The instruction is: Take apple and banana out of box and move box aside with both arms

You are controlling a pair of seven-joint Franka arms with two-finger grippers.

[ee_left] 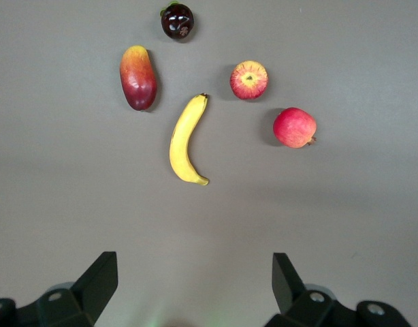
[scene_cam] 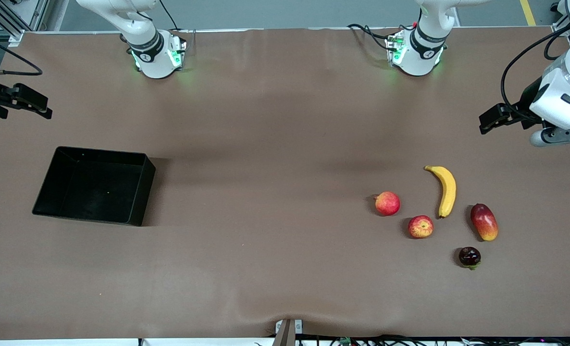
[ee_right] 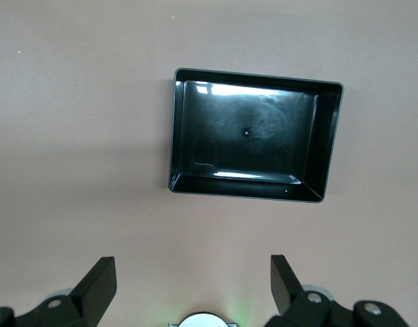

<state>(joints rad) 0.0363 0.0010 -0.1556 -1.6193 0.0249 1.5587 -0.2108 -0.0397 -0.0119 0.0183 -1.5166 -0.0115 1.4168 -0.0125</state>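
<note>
- Front view, fruit: apple point(scene_cam: 420, 227) lies on the bare table toward the left arm's end; banana point(scene_cam: 445, 189) just beside it at its 1 o'clock, apart; pink-red round fruit point(scene_cam: 387, 203) at the apple's 10 o'clock; mango point(scene_cam: 484, 221) at 3 o'clock; dark round fruit point(scene_cam: 469, 256) at 4 o'clock, nearest the camera.
- Front view, container: box point(scene_cam: 139, 192) sits toward the right arm's end, empty, well apart from all fruit. Judged from this layout, both fruits are already out and the box is set aside.
- Front view, arms: left gripper point(scene_cam: 499, 117) hangs over the table edge at the left arm's end; right gripper point(scene_cam: 18, 102) over the edge at the right arm's end. Both wait.
- Left wrist view: left gripper's fingers point(ee_left: 100, 279) spread fully wide, nothing between them; five fruits lie on the table below.
- Right wrist view: right gripper's fingers point(ee_right: 100, 283) equally wide apart, holding nothing; box interior bare and glossy.
- Risk: any reach among the fruit could take the pink-red one for the apple, since they look alike and lie near each other; a passing finger could roll a round fruit.
</note>
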